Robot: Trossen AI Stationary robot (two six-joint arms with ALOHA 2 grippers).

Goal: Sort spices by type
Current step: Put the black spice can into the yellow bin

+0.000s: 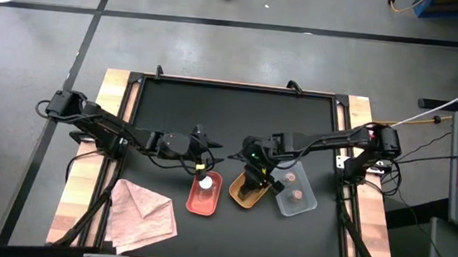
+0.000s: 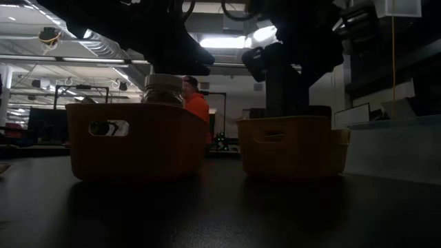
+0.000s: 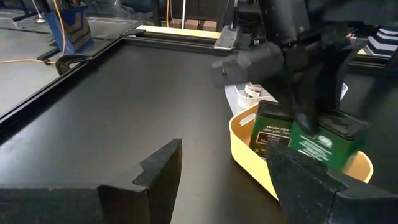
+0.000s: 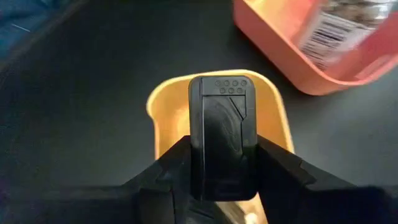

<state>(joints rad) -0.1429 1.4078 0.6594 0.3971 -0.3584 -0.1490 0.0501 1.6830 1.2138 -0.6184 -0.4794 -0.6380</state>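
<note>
The white-capped jar stands in the red tray; in the low view the jar rises above the tray's rim. My left gripper hovers open just beyond that tray. Two pinkish-brown jars sit in the grey tray. My right gripper reaches down into the yellow tray and is shut on one dark grey-green jar. The second dark grey-green jar stands beside it in the tray. My right gripper pinches the dark grey-green jar by its top part, one finger on each of two opposite sides. The fingers come from above, pointing down. The jar sits tilted inside the yellow tray; the tray's wall hides its bottom.
A crumpled pink cloth lies on the table's near left part. The three trays stand close together along the near middle. The far half of the black table top is bare. A person in orange stands in the room behind.
</note>
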